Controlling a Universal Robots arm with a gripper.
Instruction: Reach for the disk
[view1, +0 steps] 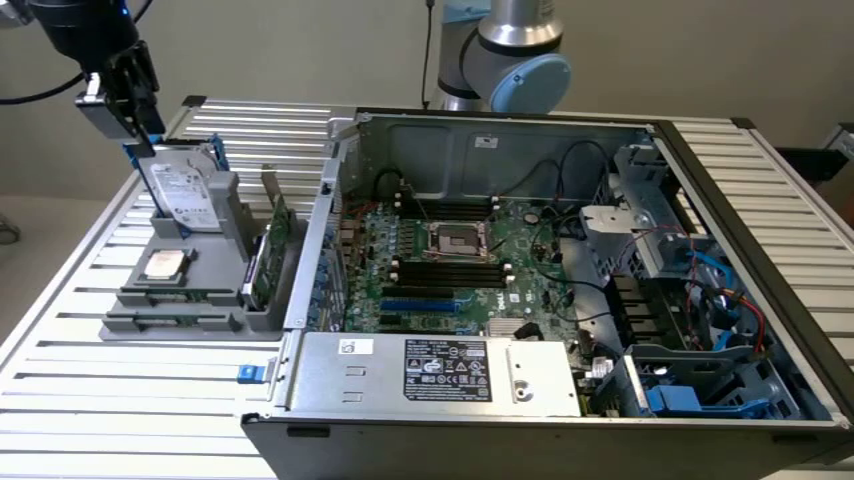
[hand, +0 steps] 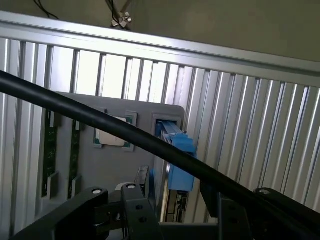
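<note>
The disk (view1: 180, 195) stands upright in a slot of a grey holder (view1: 187, 318) at the exterior view's left. It is silver-grey with a white label and blue rails on both sides. My gripper (view1: 131, 128) hangs just above its top edge, apart from it. In the wrist view the disk (hand: 179, 162) appears edge-on as a blue rail below the gripper (hand: 195, 202). The jaws stand open on either side of that rail with nothing held. A black cable (hand: 125, 132) crosses in front and hides part of the holder.
A small square CPU chip (view1: 163, 265) lies flat on the holder. A green circuit card (view1: 274, 250) stands on the holder's right side. The open computer case (view1: 534, 270) takes up the middle and right of the slatted aluminium table (view1: 120, 400).
</note>
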